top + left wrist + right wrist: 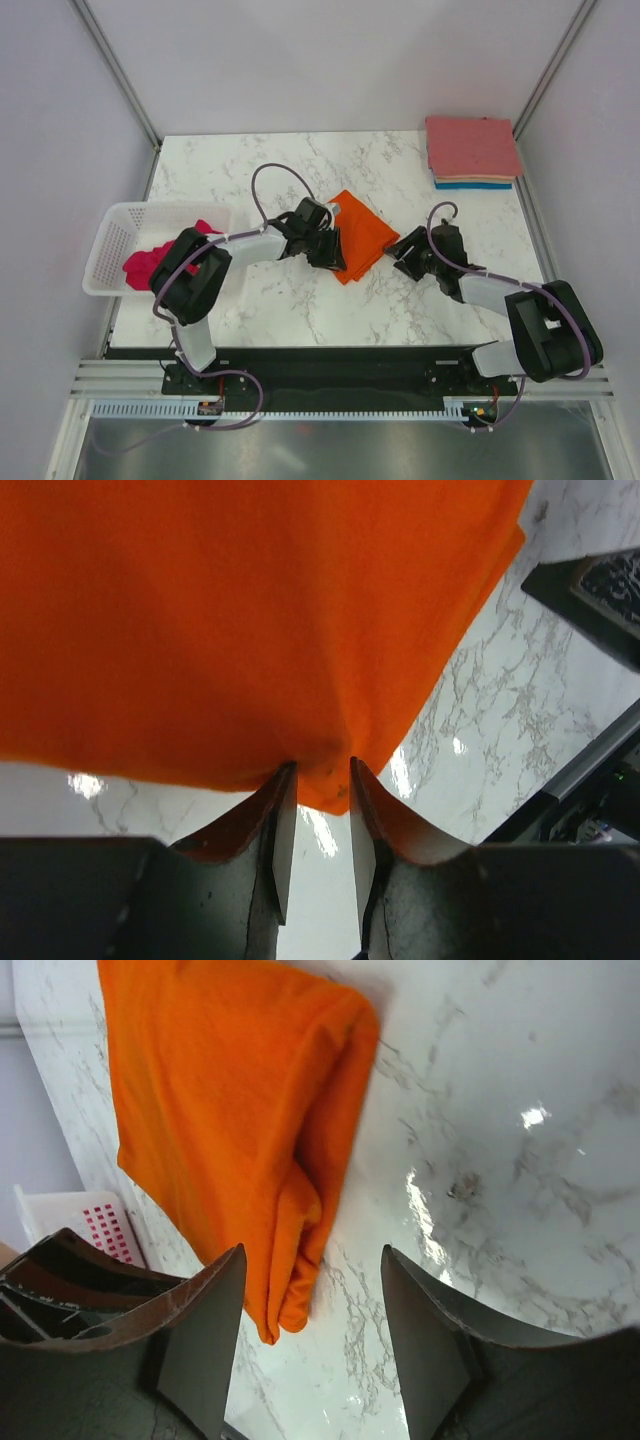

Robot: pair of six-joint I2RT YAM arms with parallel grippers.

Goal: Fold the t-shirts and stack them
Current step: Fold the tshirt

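My left claw [320,770] is nearly pressed together, with the near edge of the orange shirt [250,610] bunched between the tips. The cloth puckers right there, so I read that as a pinch. My right claw [312,1252] is spread wide with nothing in it, sitting just beside the opposite side of that shirt. The shirt itself lies in the middle of the table [250,160], folded down small, between both arms.

Progress-wise I'd call it a bit past halfway. A tidy stack [472,148] of folded shirts sits in the far right corner. The orange one looks folded but isn't on the pile yet. A pink shirt [148,264] lies crumpled in the basket [105,235] on the left, not yet folded.

Only the top camera gives me the stack; the pink shirt also shows through the basket holes in the right wrist cam. Only the left wrist cam shows the pinch. The right wrist cam shows the thick, layered fold edge, which just looks flat from above.
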